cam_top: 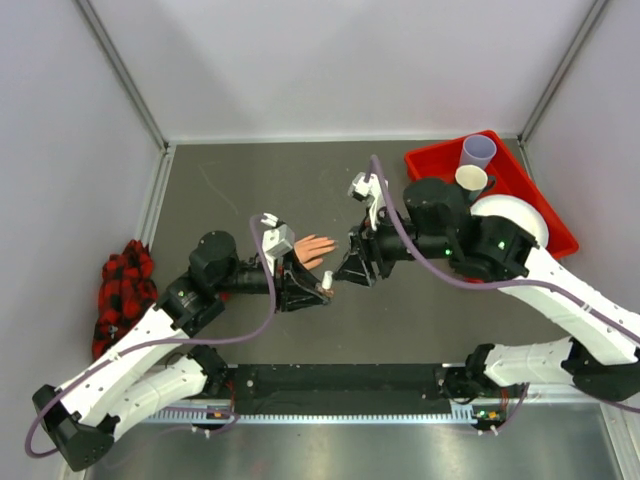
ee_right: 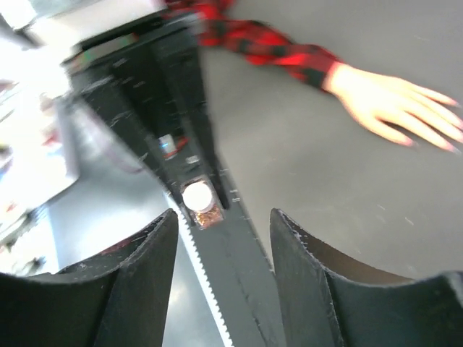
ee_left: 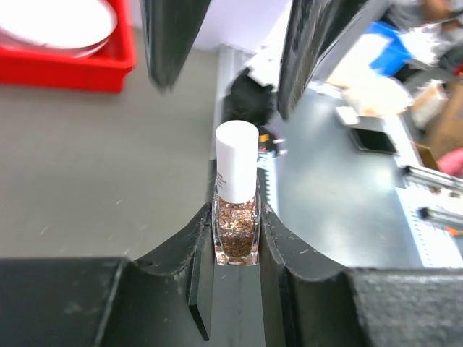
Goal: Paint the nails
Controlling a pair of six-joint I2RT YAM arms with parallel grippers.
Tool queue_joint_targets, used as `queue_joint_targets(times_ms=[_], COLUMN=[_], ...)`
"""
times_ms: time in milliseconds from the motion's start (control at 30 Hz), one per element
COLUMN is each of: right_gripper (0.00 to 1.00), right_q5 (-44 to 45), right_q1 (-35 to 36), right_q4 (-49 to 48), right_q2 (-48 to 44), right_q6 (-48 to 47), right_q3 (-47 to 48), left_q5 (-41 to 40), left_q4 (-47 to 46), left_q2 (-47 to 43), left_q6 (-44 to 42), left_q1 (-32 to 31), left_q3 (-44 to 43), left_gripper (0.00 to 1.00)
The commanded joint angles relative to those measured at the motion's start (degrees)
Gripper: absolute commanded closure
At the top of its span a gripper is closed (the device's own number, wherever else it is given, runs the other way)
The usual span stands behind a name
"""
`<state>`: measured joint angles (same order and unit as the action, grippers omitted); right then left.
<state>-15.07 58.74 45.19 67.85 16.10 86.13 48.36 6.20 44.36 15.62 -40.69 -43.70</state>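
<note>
My left gripper [cam_top: 318,290] [ee_left: 236,214] is shut on a small square bottle of glittery copper polish [ee_left: 236,230] and holds it upright by the glass body. Its white cap [ee_left: 237,160] [cam_top: 327,279] is on. My right gripper [cam_top: 346,270] [ee_right: 224,220] stands open just right of the cap, its fingers [ee_left: 173,40] apart above it and touching nothing. From the right wrist the bottle [ee_right: 200,202] shows from above. The peach mannequin hand [cam_top: 316,250] [ee_right: 391,108] lies flat behind the bottle, in a red-and-black plaid sleeve [ee_right: 268,40]. The nails at its fingertips [ee_right: 448,123] are blurred.
A red tray [cam_top: 450,145] [ee_left: 72,72] at the back right holds a purple cup [cam_top: 478,150], a beige cup [cam_top: 471,178] and a white plate [cam_top: 515,215]. Bunched plaid cloth [cam_top: 125,285] lies at the left wall. A black rail [cam_top: 340,380] runs along the near edge.
</note>
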Motion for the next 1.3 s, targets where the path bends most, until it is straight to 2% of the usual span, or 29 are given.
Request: queue_joint_targets(times_ms=[0,200,500,633,867,900,967,1033,1067,1133,1167,1200,1233,1267], right_gripper=[0.49,0.6,0.62,0.69,0.7,0.72,0.9,1.0,1.0,1.0,1.0,1.0,1.0,1.0], right_q5=[-20.96,-26.94,-29.05,-28.7,-29.93,-29.84,-29.93,-30.1,-29.76,-27.05,-24.07,-17.25,-14.14,-10.11], right_q1=[-1.35,-1.96,-2.84,-3.37,-3.37,-3.37,-3.37,-3.28,-3.28,-3.28,-3.28,-3.28,-3.28,-2.15], right_q4=[-2.48,-4.06,-3.44,-3.09,-2.12,-2.04,-1.69,-1.16,-1.07,-0.8,-0.8,-3.68,-5.44,-7.81], right_q2=[0.96,2.98,4.48,4.65,5.8,5.88,6.24,6.59,6.5,6.24,6.06,4.84,4.31,3.61], right_q6=[-6.51,-7.66,-9.15,-9.5,-9.94,-9.95,-10.21,-10.56,-10.73,-10.82,-10.13,-8.47,-4.19,-1.1], right_q3=[0.79,2.2,4.57,5.63,5.89,5.72,6.16,5.98,5.9,4.84,4.32,1.61,-0.15,-1.91], left_q5=[9.99,12.9,13.43,13.69,13.87,13.69,13.08,10.71,8.7,-1.82,-6.04,-11.3,-23.71,-28.71], left_q4=[-12.42,-15.25,-15.34,-15.25,-15.25,-15.16,-14.81,-12.89,-10.7,-6.48,-0.98,1.6,3.63,4.43], left_q2=[-0.24,0.38,0.82,1.43,1.78,1.87,1.7,1.43,1.26,0.47,0.47,0.64,0.99,1.25], left_q6=[6.61,10.31,11.19,11.1,10.84,10.75,10.4,9.09,8.12,3.38,1.63,-1.7,-2.95,-4.53], left_q1=[0.17,0.17,0.17,0.17,0.17,0.17,0.17,0.17,0.17,0.17,0.17,0.17,0.17,0.17], left_q3=[-1.12,-1.56,-1.38,-1.38,-1.74,-1.65,-1.82,-2.17,-3.31,-4.89,-6.73,-7.88,-8.76,-9.46], left_gripper=[1.0,1.0,1.0,1.0,1.0,1.0,1.0,1.0,1.0,1.0,1.0,1.0,1.0,1.0])
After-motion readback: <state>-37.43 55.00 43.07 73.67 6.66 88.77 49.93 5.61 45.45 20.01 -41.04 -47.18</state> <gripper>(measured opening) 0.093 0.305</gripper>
